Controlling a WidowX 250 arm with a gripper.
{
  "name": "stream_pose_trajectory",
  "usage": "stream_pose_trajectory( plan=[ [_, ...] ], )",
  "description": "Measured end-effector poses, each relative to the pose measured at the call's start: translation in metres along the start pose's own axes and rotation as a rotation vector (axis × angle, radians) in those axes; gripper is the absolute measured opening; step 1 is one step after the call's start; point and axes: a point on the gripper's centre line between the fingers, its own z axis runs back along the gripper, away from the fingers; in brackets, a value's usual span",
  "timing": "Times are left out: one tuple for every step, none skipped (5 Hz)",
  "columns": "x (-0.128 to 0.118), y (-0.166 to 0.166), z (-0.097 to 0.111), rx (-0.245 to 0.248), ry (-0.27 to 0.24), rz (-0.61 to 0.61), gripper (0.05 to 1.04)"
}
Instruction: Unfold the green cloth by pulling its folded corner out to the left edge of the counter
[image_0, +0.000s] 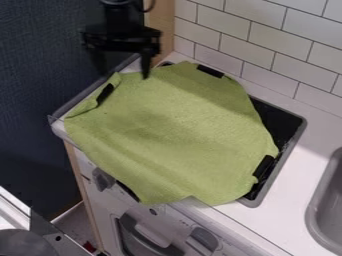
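Green cloth (174, 130) lies spread over the dark basin (277, 117), hiding most of it and leaving uncovered chiefly a strip of black interior and grey rim along the basin's right side. It probably stays up in this broad, loose sheet because the rim bears it underneath; where that support ends, the fabric sags past the basin's near edge, over the front of the white appliance (163, 225). Folds gather at the basin's left corner, where the cloth turns over on itself near a black strip (105, 94). Another black strip (210, 70) sits by the basin's back edge, and a third (264, 167) by its right side (what they are for, I couldn't say; perhaps they weigh the hem down or stiffen it).

The black gripper (122, 73) hangs above the basin's far left corner, its jaws spread apart with nothing pinched between them. From there, the cloth extends below and to the right of the jaws, across the basin, with its far left edge nearest to them. One fingertip overlaps that edge from this angle, though whether it touches cannot be told.

White countertop (320, 135) surrounds the basin's right side, a grey sink (320, 215) is set well to the basin's right, and the tiled wall (267, 40) rises behind the basin.
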Motion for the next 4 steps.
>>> stream_pose_trajectory(
  plan=[
    [0.004, -0.033, 0.011, -0.048, -0.026, -0.069, 1.0],
    [0.002, -0.073, 0.014, -0.069, -0.018, -0.144, 1.001],
    [-0.018, -0.112, 0.012, -0.126, 0.027, -0.202, 1.001],
    [-0.039, -0.161, -0.002, -0.145, 0.128, -0.322, 1.001]
  ],
)
